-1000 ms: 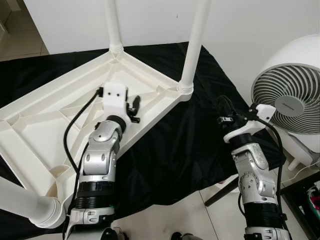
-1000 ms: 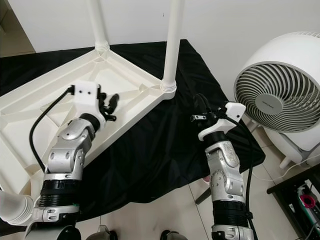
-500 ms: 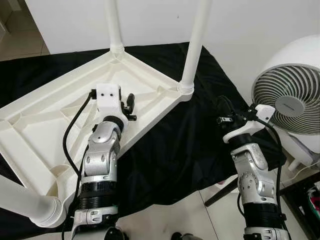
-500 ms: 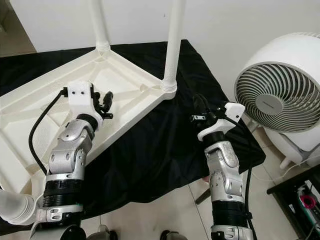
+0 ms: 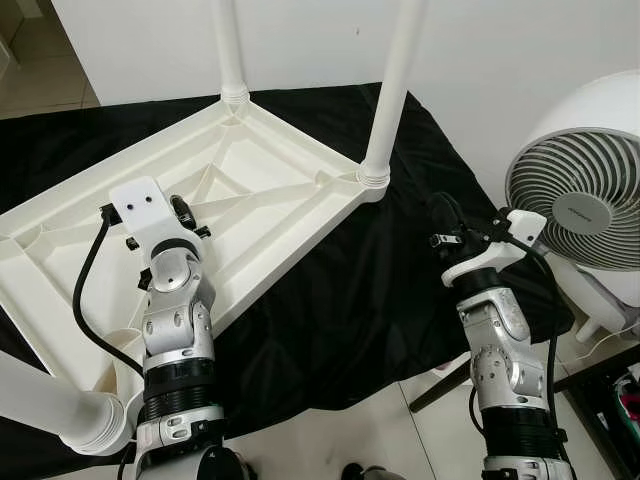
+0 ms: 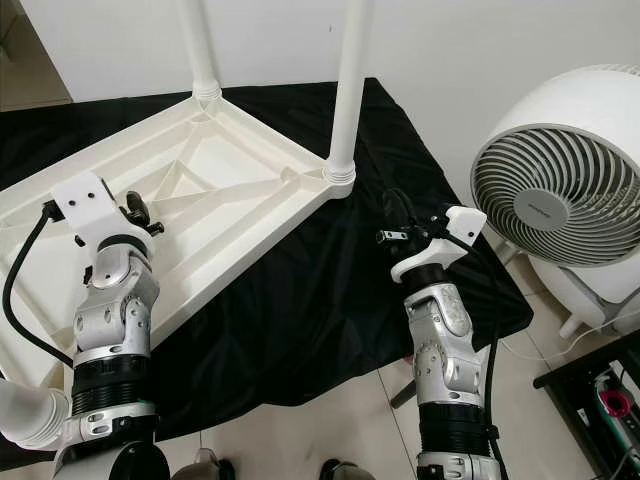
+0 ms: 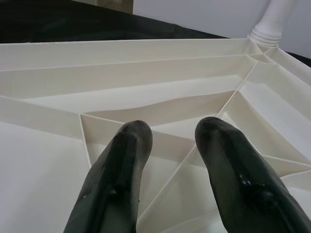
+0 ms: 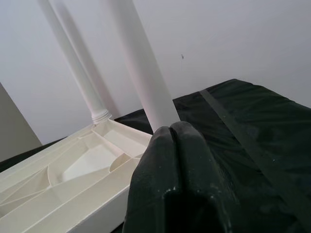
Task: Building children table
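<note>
Nearest the camera, at the lower left edge, 1 thick white leg screwed into a corner of the upturned children table, lying at a low angle toward the viewer. Just beyond, the left silver arm rising over the ribbed underside of that white plastic top, its left pincer hanging above the ribs, 2 black fingers apart with nothing between them. On the right, the right arm raised over the black cloth, right pincer hovering above the fabric, well apart from the tabletop; in the right wrist view its fingers pressed together, holding nothing. Pale tiled floor showing under the cloth's near edge. White tabletop lying upside down on the black cloth, spanning the left and centre of the scene, one corner pointing toward the right arm. Farther right, a round white fan standing on the floor beside the cloth, grille facing the robot. Farther back, 2 more white legs standing upright in their corner sockets: 1 leg at the corner nearest the right pincer, another leg at the far corner. Behind everything, a plain white wall.
</note>
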Motion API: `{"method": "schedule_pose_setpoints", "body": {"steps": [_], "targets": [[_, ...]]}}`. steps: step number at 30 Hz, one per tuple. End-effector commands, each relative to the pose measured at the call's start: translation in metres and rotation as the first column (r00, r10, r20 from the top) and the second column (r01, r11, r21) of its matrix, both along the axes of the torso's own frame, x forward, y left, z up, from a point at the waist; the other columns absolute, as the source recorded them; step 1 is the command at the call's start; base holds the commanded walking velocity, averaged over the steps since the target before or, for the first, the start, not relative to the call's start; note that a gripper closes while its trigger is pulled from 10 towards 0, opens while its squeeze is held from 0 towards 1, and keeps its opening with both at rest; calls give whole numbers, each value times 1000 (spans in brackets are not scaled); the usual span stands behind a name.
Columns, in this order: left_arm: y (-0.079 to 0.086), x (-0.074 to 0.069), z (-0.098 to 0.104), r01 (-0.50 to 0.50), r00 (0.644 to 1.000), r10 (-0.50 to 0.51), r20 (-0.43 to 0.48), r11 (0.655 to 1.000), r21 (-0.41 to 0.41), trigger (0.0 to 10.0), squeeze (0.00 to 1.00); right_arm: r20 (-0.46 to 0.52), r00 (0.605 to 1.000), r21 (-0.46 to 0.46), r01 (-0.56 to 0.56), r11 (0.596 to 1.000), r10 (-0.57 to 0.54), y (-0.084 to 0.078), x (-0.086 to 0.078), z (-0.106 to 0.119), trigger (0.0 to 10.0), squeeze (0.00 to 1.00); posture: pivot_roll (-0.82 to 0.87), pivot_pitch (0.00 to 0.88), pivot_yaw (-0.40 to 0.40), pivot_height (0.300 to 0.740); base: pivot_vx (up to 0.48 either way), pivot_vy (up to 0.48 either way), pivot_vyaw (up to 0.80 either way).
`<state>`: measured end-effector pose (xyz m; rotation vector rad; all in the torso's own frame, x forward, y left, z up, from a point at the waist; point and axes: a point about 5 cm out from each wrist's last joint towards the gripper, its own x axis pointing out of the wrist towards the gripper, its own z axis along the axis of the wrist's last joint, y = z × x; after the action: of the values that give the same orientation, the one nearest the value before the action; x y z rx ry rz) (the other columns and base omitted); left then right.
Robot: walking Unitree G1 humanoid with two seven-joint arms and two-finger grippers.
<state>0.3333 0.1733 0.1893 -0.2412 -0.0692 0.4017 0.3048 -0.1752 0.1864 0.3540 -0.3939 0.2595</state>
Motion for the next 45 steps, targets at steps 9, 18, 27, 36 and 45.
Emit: {"method": "schedule_pose_setpoints", "body": {"steps": [9, 18, 27, 36, 45], "targets": [[-46, 13, 25, 362, 916, -366, 162, 931, 54, 10000, 0, -4, 1000, -4, -12, 1000, 12, 4, -1, 0, 10000, 0, 28, 152, -11, 740, 0, 0, 0], [-78, -11, 22, 714, 628, -771, 108, 625, 316, 10000, 0, -7, 1000, -12, -1, 1000, 1, 0, -1, 0, 10000, 0, 37, 153, -7, 740, 0, 0, 0], [-79, -18, 14, 778, 526, -850, 9, 486, 398, 10000, 0, -4, 1000, -11, 3, 1000, -3, 0, 0, 0, 10000, 0, 42, 149, -6, 740, 0, 0, 0], [-74, -19, 7, 821, 471, -881, -48, 418, 390, 10000, 1000, 1, 1000, -12, 4, 1000, -4, -1, 2, 2, 10000, 0, 44, 145, -7, 740, 0, 0, 0], [-79, -24, -14, 889, 386, -901, -198, 307, 339, 10000, 1000, 4, 1000, -18, 6, 1000, -6, -3, 2, 3, 10000, 0, 38, 139, -10, 740, 0, 0, 0]]}}
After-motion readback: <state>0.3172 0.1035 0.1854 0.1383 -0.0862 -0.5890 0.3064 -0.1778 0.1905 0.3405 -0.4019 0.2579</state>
